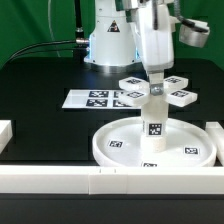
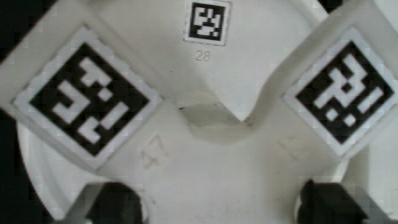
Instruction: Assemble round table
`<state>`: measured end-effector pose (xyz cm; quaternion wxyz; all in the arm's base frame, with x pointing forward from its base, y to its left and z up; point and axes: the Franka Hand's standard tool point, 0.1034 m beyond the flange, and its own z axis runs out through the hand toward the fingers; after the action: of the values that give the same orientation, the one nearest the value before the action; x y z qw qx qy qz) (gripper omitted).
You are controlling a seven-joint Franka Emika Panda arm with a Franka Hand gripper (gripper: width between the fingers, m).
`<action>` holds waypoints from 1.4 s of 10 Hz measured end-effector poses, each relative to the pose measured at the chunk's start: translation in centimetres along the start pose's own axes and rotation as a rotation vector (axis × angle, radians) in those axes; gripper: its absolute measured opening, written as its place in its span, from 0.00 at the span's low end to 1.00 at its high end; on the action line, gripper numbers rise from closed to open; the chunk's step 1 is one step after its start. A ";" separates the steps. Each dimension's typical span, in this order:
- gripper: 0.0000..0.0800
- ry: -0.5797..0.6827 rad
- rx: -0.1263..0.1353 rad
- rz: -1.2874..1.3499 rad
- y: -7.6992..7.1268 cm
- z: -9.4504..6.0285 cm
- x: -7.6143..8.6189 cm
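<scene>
The large rimmed disc (image 1: 118, 148) lies flat at the front of the table. The short cylindrical leg (image 1: 155, 120) stands upright on its central hub. The cross-shaped foot (image 1: 132, 84) sits level on top of the leg. My gripper (image 1: 155, 80) comes straight down onto the foot's middle. In the wrist view the foot (image 2: 107, 95) fills the picture with its tagged arms. The middle of it lies between my dark fingertips (image 2: 111, 200), and my gripper (image 2: 222, 202) is shut on the foot.
The marker board (image 1: 92, 98) lies behind the disc toward the exterior view's left. Long white border rails run along the front (image 1: 90, 182), the left (image 1: 5, 135) and the right (image 1: 214, 130). The robot base (image 1: 108, 45) stands at the back.
</scene>
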<state>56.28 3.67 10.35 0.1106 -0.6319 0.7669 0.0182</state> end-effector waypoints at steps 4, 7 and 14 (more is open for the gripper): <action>0.54 -0.022 0.028 0.339 -0.3 -0.2 -0.1; 0.73 -0.023 0.028 0.325 -0.4 -0.3 -0.2; 0.81 -0.021 -0.012 -0.091 -0.8 -1.3 -0.5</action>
<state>56.96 3.74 11.77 0.1153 -0.6665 0.7362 0.0244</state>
